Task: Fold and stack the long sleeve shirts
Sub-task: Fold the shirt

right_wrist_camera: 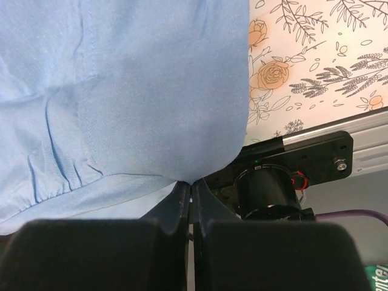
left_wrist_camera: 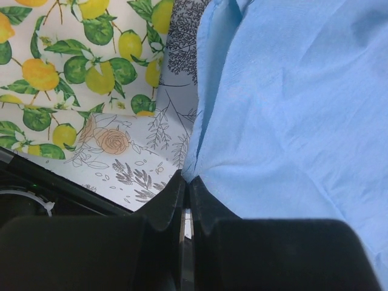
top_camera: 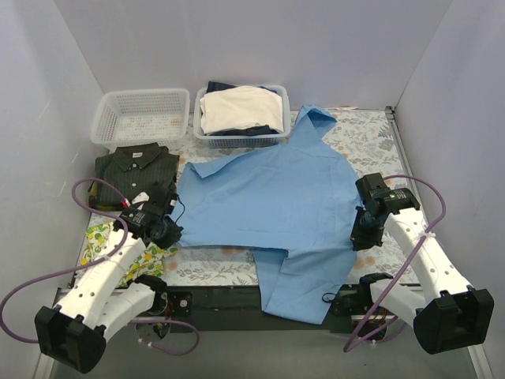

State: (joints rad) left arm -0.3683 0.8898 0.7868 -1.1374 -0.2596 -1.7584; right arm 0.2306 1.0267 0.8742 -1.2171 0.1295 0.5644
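Note:
The light blue shirt (top_camera: 272, 201) lies spread across the middle of the table, one sleeve (top_camera: 312, 118) at the back and one sleeve (top_camera: 296, 288) hanging over the front edge. My left gripper (top_camera: 171, 234) is shut on the shirt's left edge (left_wrist_camera: 200, 163). My right gripper (top_camera: 360, 234) is shut on the shirt's right edge (right_wrist_camera: 194, 176). The dark olive pinstriped shirt (top_camera: 136, 171) lies folded at the left, behind my left gripper.
An empty white basket (top_camera: 142, 116) stands at the back left. A second basket (top_camera: 241, 136) beside it holds cream-white and dark garments. A yellow lemon-print cloth (top_camera: 101, 241) lies under my left arm, and shows in the left wrist view (left_wrist_camera: 73, 66). A floral tablecloth (top_camera: 371, 142) covers the table.

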